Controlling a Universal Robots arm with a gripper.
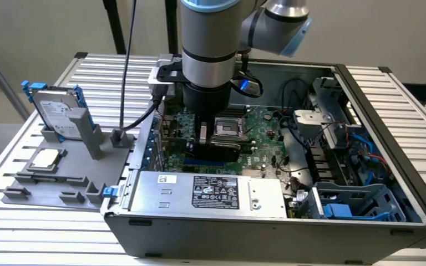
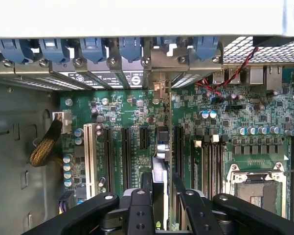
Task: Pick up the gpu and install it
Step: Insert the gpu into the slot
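I see my gripper (image 2: pixel 161 196) lowered inside the open computer case (image 1: pixel 390 138), its fingers (image 2: pixel 139 205) pinching the gpu (image 2: pixel 160 152) edge-on between them, the card standing upright over the motherboard (image 2: pixel 122 112) expansion slots, its bracket end toward the case's rear wall.

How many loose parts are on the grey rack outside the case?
2. A hard drive stands upright in a blue frame at the rack's far end; a square silver chip lies flat nearer the camera. None looks hidden.
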